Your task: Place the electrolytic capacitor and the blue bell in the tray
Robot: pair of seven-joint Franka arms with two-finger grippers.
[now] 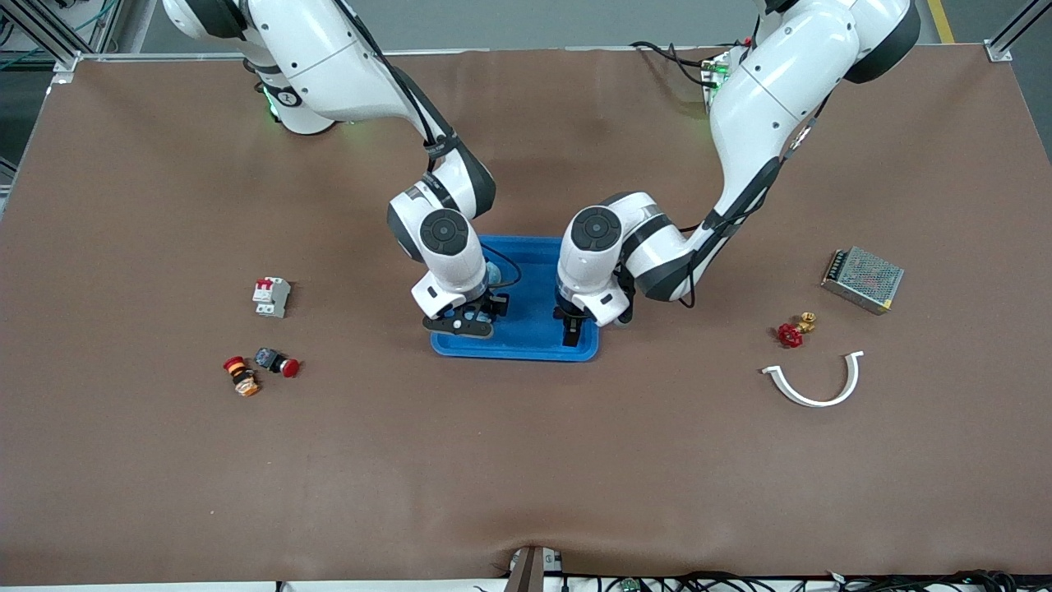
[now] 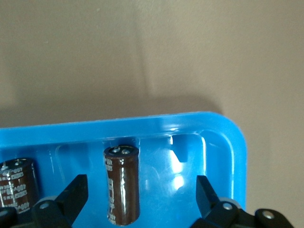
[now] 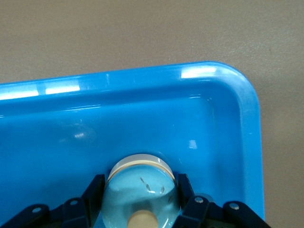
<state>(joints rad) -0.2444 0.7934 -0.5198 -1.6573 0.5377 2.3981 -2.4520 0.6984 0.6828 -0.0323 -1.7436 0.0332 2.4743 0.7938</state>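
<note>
Brown worktop [image 1: 526, 460] carries the tray [image 1: 534, 349]: left gripper [image 2: 137, 199] gapes around the freed capacitor [image 2: 122, 185]; right gripper [image 3: 141, 202] clamps the blue bell [image 3: 141, 190], which may roll if dropped.

Two glossy white robot arms with dark grey round joint caps, black cables clipped along the links, green lights at the bases, black two-finger grippers with silver screws.

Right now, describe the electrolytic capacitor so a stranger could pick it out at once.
Find the bright blue tray at the middle of the table. The electrolytic capacitor lies in it, between the open fingers of the left claw. It is a dark brown cylinder with pale printing, unlike the light blue bell held in the right claw.
</note>
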